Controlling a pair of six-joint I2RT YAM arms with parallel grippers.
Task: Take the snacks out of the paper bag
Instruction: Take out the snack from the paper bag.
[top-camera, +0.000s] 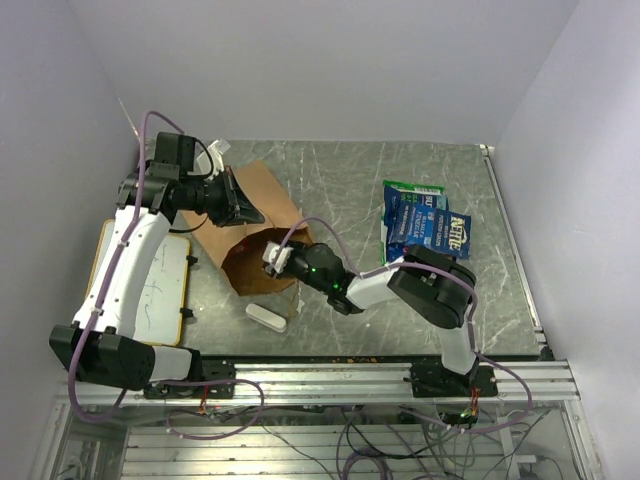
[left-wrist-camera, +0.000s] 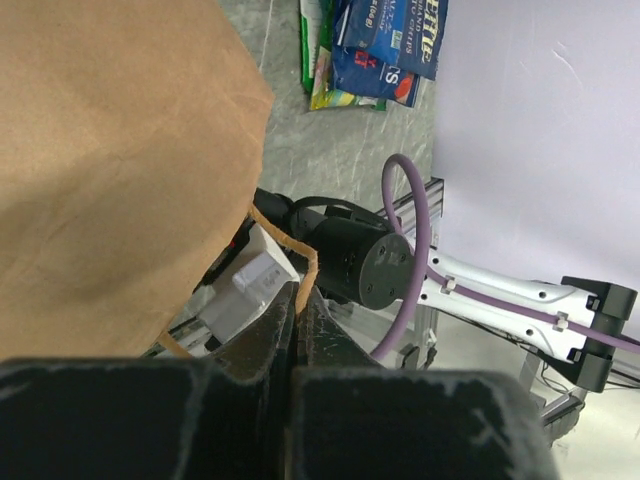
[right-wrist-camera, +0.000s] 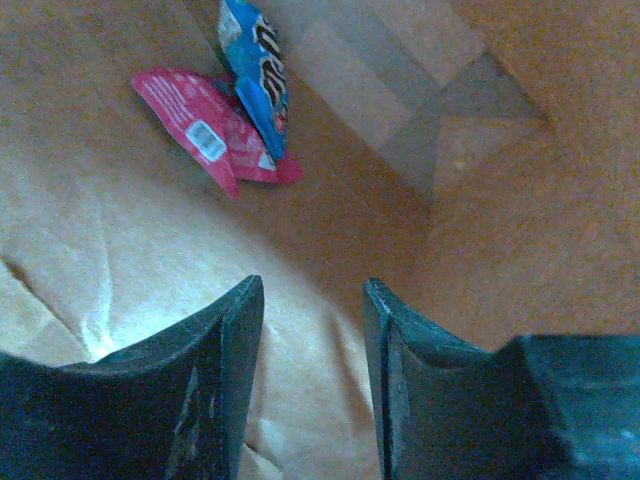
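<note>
The brown paper bag (top-camera: 265, 195) lies on its side with its mouth toward the arms. My left gripper (top-camera: 248, 212) is shut on the bag's thin handle (left-wrist-camera: 305, 268) at the mouth; in the left wrist view the gripper (left-wrist-camera: 293, 312) has the paper strip pinched between its jaws. My right gripper (top-camera: 270, 258) is inside the bag's mouth, open and empty (right-wrist-camera: 312, 290). Deeper in the bag lie a pink packet (right-wrist-camera: 205, 135) and a blue packet (right-wrist-camera: 258, 75), apart from the fingers. Several green-and-white and blue snacks (top-camera: 425, 222) lie on the table to the right, also in the left wrist view (left-wrist-camera: 375, 45).
A small white oblong block (top-camera: 266, 316) lies on the table just in front of the bag. A white board with a wooden frame (top-camera: 150, 285) lies at the left edge under the left arm. An aluminium rail (top-camera: 350, 380) runs along the near edge.
</note>
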